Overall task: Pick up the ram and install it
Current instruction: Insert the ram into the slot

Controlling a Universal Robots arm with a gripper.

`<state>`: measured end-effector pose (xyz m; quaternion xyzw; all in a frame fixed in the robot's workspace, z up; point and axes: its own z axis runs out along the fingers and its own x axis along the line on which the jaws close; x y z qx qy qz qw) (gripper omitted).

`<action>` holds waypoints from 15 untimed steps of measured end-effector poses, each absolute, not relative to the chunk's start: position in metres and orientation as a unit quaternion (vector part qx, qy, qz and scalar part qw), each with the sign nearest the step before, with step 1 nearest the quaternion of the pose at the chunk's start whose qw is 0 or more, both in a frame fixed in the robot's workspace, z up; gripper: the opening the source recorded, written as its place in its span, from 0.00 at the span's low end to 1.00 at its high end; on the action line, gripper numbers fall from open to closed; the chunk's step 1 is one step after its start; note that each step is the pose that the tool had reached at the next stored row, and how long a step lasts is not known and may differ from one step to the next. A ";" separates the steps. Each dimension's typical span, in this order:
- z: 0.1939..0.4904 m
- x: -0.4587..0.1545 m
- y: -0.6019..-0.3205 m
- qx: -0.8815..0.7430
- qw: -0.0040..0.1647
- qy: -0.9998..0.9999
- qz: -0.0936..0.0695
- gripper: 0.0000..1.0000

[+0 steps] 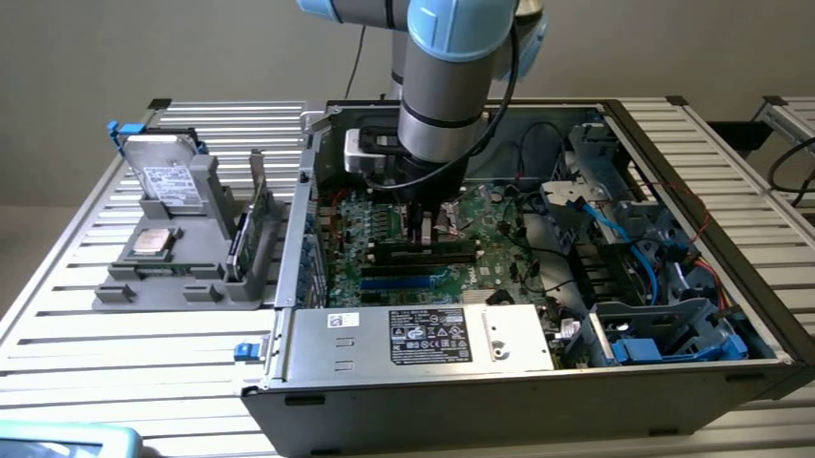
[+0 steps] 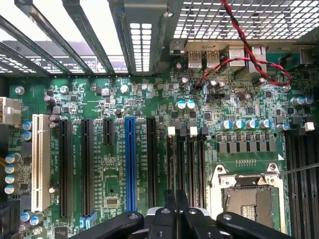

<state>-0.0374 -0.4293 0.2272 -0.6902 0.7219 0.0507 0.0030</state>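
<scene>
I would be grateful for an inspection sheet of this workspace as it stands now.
Surface: slatted metal table carrying an open computer case.
Job's things: memory slots on the motherboard look empty; a thin green stick, possibly the ram, stands in the grey fixture on the exterior view's left.
Clutter: a drive and a small square processor chip in the same fixture.
Grippers: the gripper hangs inside the case above the motherboard, near the memory slots.
Cables: red twisted wires over the board; blue cables by the drive bays.
Surroundings: plain wall; another slatted metal table at the exterior view's right edge and a light blue object in its bottom-left corner.
</scene>
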 end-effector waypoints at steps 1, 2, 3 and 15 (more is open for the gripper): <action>0.227 -0.037 -0.429 -0.690 0.003 0.722 0.051 0.13; 0.227 -0.037 -0.429 -0.690 0.003 0.722 0.051 0.13; 0.227 -0.037 -0.429 -0.690 0.003 0.722 0.051 0.13; 0.230 -0.027 -0.429 -0.696 0.002 0.716 0.050 0.13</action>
